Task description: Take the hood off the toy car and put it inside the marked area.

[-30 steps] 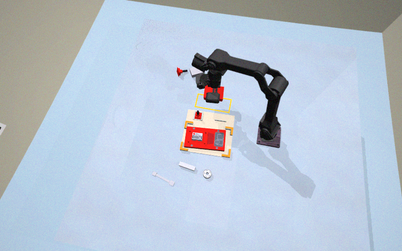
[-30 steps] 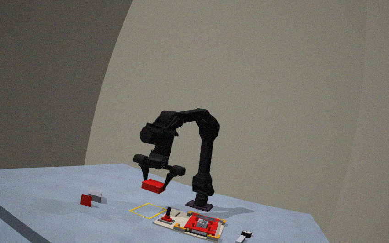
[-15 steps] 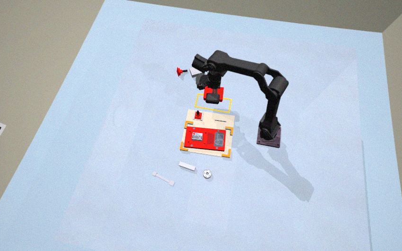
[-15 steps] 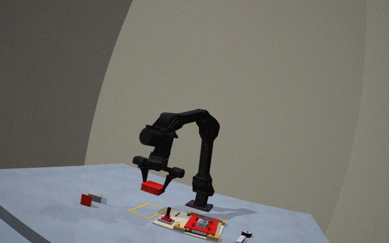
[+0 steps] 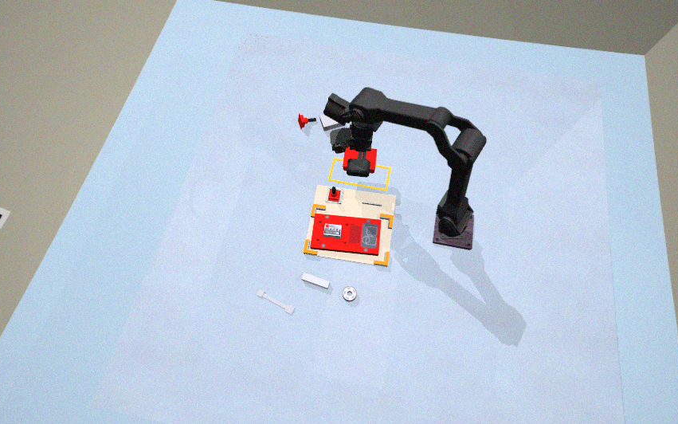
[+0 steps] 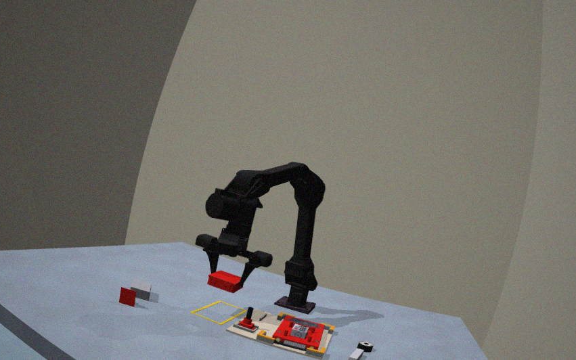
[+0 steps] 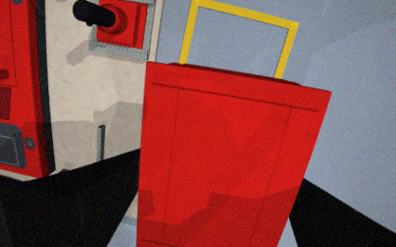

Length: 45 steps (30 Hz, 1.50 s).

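My gripper (image 5: 358, 166) (image 6: 227, 274) (image 7: 217, 169) is shut on the red hood (image 5: 374, 157) (image 6: 224, 281) (image 7: 230, 158) and holds it in the air, clear of the table. The hood hangs by the far side of the yellow marked area (image 5: 357, 184) (image 6: 206, 317) (image 7: 245, 13). It hides the near part of the outline in the wrist view. The toy car (image 5: 346, 231) (image 6: 299, 333) (image 7: 20, 70) lies with its top open on a beige board (image 5: 373, 202) (image 6: 236, 331) (image 7: 95, 93), just in front of the marked area.
A red block with a black knob (image 5: 334, 194) (image 6: 248, 319) (image 7: 113, 19) stands on the board's corner nearest the marked area. A small red piece (image 5: 304, 120) (image 6: 127, 296) and a grey block (image 5: 327, 122) (image 6: 141, 289) lie beyond it. A grey bar (image 5: 315, 280), a ring (image 5: 352, 293) (image 6: 364, 345) and a thin strip (image 5: 276, 301) lie in front of the board.
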Tool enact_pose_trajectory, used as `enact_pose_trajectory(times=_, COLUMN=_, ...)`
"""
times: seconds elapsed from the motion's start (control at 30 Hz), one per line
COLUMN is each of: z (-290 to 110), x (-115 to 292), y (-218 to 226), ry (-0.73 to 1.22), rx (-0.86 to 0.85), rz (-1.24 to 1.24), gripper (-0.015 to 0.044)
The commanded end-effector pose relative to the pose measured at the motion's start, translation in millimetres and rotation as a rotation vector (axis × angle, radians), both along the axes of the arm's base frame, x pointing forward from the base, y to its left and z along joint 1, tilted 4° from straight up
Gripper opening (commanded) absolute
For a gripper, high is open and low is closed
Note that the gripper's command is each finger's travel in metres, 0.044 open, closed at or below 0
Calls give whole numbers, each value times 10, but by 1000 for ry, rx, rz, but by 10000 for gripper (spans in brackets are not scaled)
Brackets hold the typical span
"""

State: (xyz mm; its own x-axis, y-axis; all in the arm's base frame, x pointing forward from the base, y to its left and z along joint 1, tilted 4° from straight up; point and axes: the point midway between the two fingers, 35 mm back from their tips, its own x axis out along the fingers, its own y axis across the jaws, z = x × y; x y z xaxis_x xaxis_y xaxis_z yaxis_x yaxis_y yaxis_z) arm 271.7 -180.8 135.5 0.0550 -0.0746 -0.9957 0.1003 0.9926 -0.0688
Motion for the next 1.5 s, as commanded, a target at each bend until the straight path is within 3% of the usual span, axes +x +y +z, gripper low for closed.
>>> enact_pose_trajectory(times=0.0, z=-47, x=3, y=0, ry=4, rx=6, rz=3, gripper=0)
enact_pose_trajectory(times=1.47, z=-326, x=13, y=-20, ry=4, rx=5, rz=3, gripper=0)
